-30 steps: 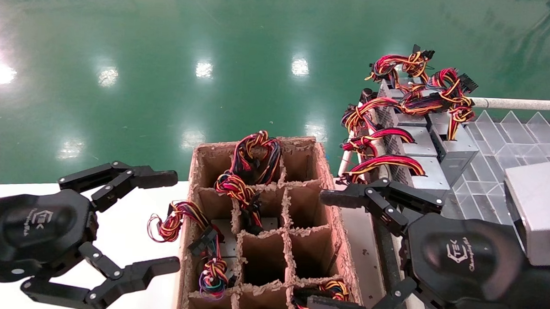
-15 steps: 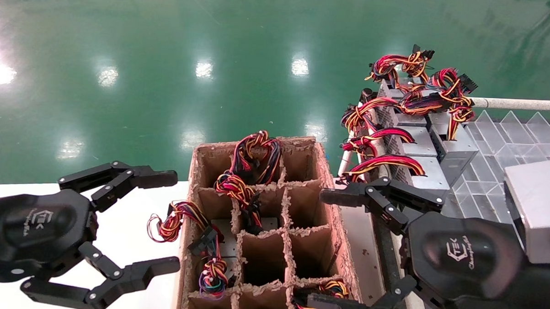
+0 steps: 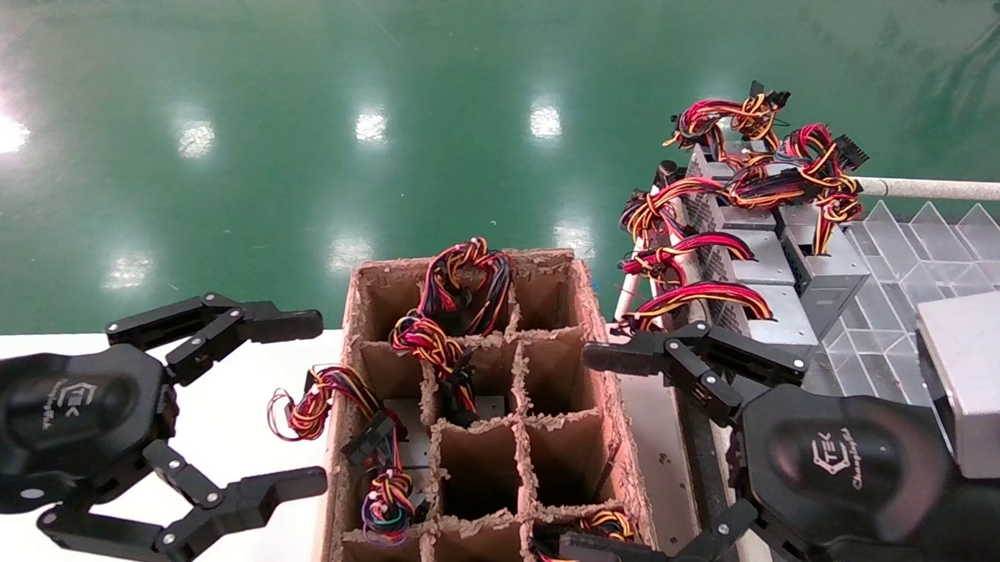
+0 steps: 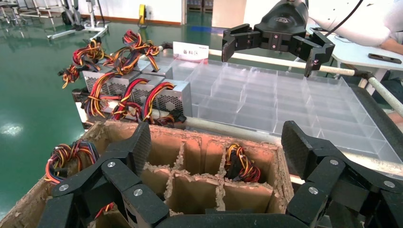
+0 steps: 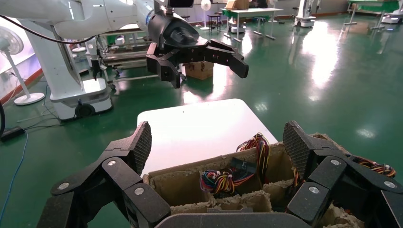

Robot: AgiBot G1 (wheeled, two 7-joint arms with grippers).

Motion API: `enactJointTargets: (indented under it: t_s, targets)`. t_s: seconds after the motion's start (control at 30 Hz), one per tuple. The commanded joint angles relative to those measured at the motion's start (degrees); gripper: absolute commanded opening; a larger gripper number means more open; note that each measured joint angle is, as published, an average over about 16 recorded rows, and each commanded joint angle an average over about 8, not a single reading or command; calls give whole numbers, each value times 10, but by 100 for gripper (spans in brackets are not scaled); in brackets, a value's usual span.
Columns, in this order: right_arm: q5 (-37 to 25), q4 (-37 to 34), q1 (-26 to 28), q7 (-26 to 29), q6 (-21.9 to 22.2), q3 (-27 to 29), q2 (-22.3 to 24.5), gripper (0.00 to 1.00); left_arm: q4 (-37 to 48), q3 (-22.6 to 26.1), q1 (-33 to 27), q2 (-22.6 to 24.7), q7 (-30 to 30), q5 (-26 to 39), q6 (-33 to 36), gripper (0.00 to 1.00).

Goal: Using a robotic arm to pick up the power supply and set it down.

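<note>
Nearest the camera in the head view, two black arms flank a brown cardboard divider carton (image 3: 470,413). The left gripper (image 3: 317,403) sits at 8 o'clock over the white table (image 3: 239,372), just beside the carton's left wall. Its two jointed fingers are spread wide and hold nothing. The right gripper (image 3: 581,454) sits at 4 o'clock beside the carton's right wall. Its fingers (image 3: 630,357) are likewise spread wide, with nothing between them; the lower finger reaches over the carton's near right compartment. Both palms carry a white "TEK" logo.

The carton occupies the 6 o'clock position. Several of its compartments hold bundles of red, yellow and black wires (image 3: 419,340); two middle compartments show only bare cardboard. One bundle (image 3: 313,399) hangs out over the left wall, above the table.

Beyond the right gripper, toward 2 o'clock, a row of silver-grey power supplies (image 3: 765,311) lies on a clear plastic divider tray (image 3: 909,245). Each unit has a perforated vent side and a thick wire bundle with black connectors. The nearest power supply lies just past the upper right finger, apart from it. The left wrist view shows the same row (image 4: 161,95) at the tray's end, beyond the carton (image 4: 190,171).

A glossy green floor (image 3: 307,99) fills the far field at 12 o'clock.
</note>
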Motion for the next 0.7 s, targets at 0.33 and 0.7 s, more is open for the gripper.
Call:
enactJointTargets:
  t_s: [0.33, 0.7]
  targets:
    - [0, 0, 0, 0, 0, 0, 0, 100, 0, 0, 0, 0, 0, 0, 0, 100]
    - [0, 0, 0, 0, 0, 0, 0, 100, 0, 0, 0, 0, 0, 0, 0, 100]
